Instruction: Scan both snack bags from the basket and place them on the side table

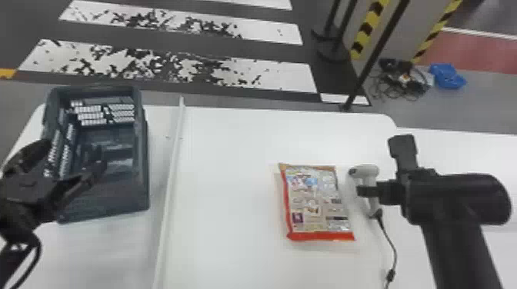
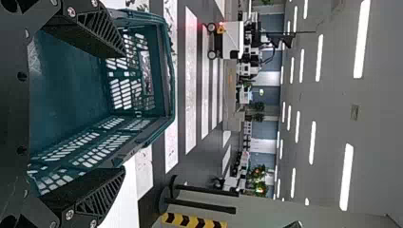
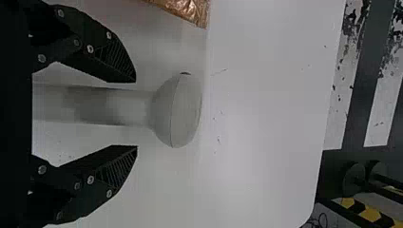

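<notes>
The left gripper (image 1: 73, 161) stands open over the near left part of the grey-green basket (image 1: 144, 180); inside the basket no bag can be made out. In the left wrist view the left gripper (image 2: 121, 114) spreads its fingers before the basket (image 2: 62, 90). One snack bag (image 1: 317, 200), with red edges, lies flat on the white table. Just right of it is the grey scanner (image 1: 365, 171), with the right gripper (image 1: 379, 190) at its handle. Seen from the right wrist, the scanner (image 3: 178, 109) has its handle between the open fingers of the right gripper (image 3: 136, 114), with gaps on both sides.
A raised white strip (image 1: 175, 153) runs across the table (image 1: 230, 153) between basket and bag. The scanner's cable (image 1: 390, 246) trails toward the near edge. Another white surface (image 1: 461, 150) adjoins on the right. Barrier posts stand on the floor beyond the table.
</notes>
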You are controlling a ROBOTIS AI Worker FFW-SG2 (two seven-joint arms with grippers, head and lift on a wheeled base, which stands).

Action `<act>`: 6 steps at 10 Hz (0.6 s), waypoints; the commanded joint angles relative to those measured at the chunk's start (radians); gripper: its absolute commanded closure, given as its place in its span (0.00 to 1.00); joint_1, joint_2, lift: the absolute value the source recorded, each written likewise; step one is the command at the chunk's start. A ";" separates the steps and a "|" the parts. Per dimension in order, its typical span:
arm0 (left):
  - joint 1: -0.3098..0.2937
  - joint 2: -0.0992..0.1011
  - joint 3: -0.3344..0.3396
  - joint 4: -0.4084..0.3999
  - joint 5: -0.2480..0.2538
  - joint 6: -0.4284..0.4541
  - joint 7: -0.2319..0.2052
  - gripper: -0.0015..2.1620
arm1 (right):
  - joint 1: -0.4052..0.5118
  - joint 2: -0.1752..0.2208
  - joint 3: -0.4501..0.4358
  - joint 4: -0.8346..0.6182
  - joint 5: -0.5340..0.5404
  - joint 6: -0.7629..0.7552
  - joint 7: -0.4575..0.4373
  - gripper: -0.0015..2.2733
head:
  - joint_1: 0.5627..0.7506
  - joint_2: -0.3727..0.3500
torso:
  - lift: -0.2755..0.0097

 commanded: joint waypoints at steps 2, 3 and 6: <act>-0.001 -0.001 -0.001 0.002 0.000 0.000 0.000 0.07 | -0.006 -0.005 0.003 0.017 0.000 0.000 -0.002 0.99 | 0.70 0.26 | 0.70; -0.001 -0.001 0.000 0.004 0.000 0.000 0.000 0.07 | -0.005 -0.004 -0.005 0.009 -0.010 -0.003 0.006 0.99 | 0.70 0.26 | 0.70; -0.003 0.000 0.003 0.005 0.003 0.000 0.001 0.07 | 0.091 -0.001 -0.019 -0.187 -0.026 0.107 0.012 0.99 | 0.70 0.27 | 0.70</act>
